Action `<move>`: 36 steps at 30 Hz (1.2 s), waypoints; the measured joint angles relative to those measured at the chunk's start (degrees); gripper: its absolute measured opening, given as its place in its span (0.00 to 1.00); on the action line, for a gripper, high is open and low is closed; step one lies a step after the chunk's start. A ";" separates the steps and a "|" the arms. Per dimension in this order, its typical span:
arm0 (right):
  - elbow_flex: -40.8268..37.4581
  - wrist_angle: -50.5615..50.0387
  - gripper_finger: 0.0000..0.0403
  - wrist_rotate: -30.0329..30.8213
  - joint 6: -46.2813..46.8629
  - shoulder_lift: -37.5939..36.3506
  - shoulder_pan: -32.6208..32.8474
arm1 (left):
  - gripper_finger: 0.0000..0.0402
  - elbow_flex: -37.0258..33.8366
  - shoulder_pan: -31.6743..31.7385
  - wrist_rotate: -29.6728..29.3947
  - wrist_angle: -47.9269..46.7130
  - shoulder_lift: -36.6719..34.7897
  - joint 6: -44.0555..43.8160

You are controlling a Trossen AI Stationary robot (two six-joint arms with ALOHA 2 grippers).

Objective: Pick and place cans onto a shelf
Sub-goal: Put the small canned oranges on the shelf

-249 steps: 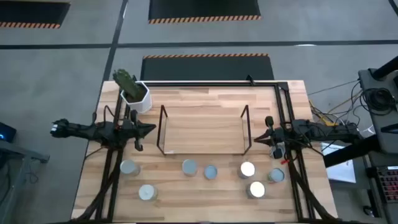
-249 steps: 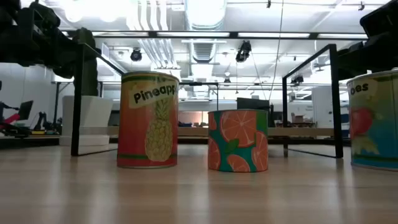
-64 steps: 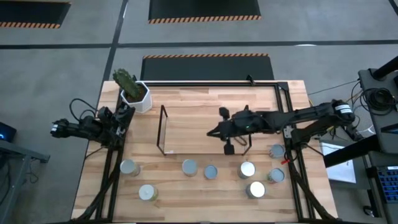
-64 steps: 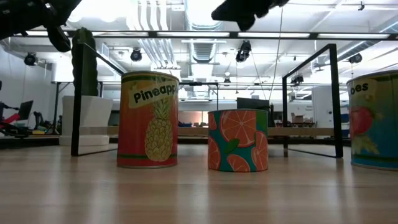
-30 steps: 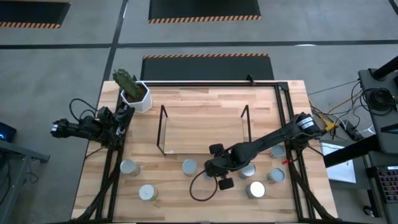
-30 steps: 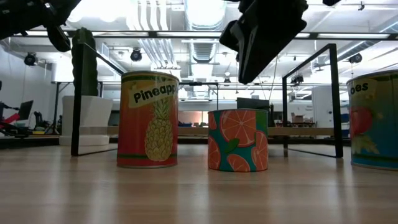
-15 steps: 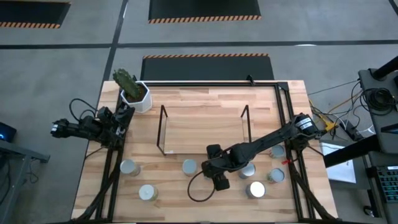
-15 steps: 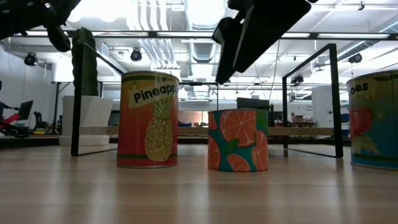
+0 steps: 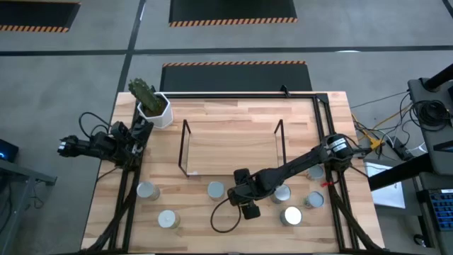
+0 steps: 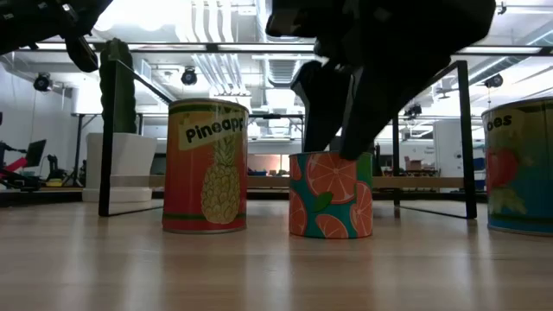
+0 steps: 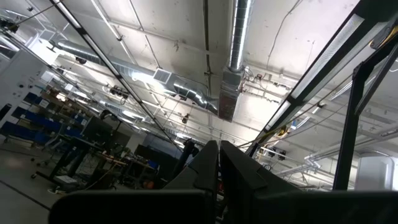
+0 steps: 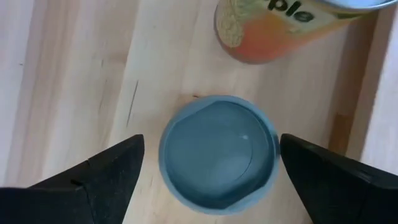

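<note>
Dark fingers of the right hand [image 12: 214, 174] stand spread wide, one on each side of a short can with a blue-grey round top [image 12: 217, 152], not touching it. From the low camera the right hand [image 10: 333, 130] hangs just above the orange-slice can [image 10: 330, 195]. Just beyond the hand stands the taller pineapple can [image 10: 206, 165], and to its other side a strawberry-labelled can [image 10: 521, 166]. From above, the right hand [image 9: 244, 193] is over the near part of the tabletop [image 9: 233, 120], with further cans [image 9: 216, 190] in a loose row on both sides of it. Farther off than the hand lies the shelf [image 9: 230, 145], bare between its black wire ends. The left hand [image 9: 141, 127] waits closed at the tabletop's left edge, near a potted cactus [image 9: 150, 103].
</note>
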 joint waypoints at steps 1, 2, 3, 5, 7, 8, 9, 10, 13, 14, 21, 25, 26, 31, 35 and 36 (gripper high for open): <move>0.00 0.01 0.90 0.00 0.00 0.62 0.00 | 0.00 0.00 -0.02 0.02 0.00 0.00 -0.01; 0.00 0.07 0.90 0.00 -0.02 1.00 0.00 | 0.00 0.00 0.00 0.00 0.00 0.00 -0.01; 0.00 -0.07 0.90 -0.02 -0.02 1.53 0.00 | 0.00 0.00 0.00 0.02 0.00 0.00 -0.01; 0.00 -0.05 0.90 -0.04 -0.02 2.31 0.00 | 0.00 0.00 0.00 0.00 0.02 0.00 -0.01; 0.00 -0.07 0.90 -0.07 0.21 2.58 0.00 | 0.00 0.00 0.00 0.00 0.00 0.00 -0.01; 0.00 -0.06 0.89 -0.07 0.37 2.59 0.00 | 0.00 0.00 0.00 0.00 0.02 0.00 -0.01; 0.00 -0.03 0.88 -0.11 0.56 2.59 0.00 | 0.00 0.00 0.00 0.00 0.01 0.00 -0.01; 0.00 -0.06 0.87 -0.15 0.98 2.53 0.00 | 0.00 0.00 -0.02 0.01 0.00 0.00 -0.01; 0.00 -0.08 0.80 -0.22 2.16 2.18 0.00 | 0.00 0.00 0.00 0.00 0.00 0.00 0.00; 0.00 -0.08 0.77 -0.26 2.90 2.02 -0.01 | 0.00 0.00 -0.02 0.00 0.00 0.00 -0.01; 4.02 -8.50 0.68 -3.66 5.97 0.84 -0.26 | 0.00 0.00 -0.01 0.00 0.00 0.00 0.00; 12.05 -21.16 0.74 -2.74 6.48 0.19 -1.07 | 0.00 0.00 0.00 0.00 0.00 0.00 0.01; 14.18 -23.68 0.75 -2.18 6.46 0.19 -1.44 | 0.00 0.00 0.00 0.00 0.00 0.00 -0.01; 23.47 -27.41 0.75 2.55 2.87 0.19 -4.97 | 0.00 0.00 -0.02 0.00 0.00 0.00 0.00; 28.06 -24.69 0.73 3.69 -2.22 0.19 -9.76 | 0.00 0.00 0.00 0.00 0.00 0.00 -0.01; 28.53 -22.89 0.73 3.69 -3.44 0.19 -11.15 | 0.00 0.00 0.00 0.00 0.00 0.00 -0.01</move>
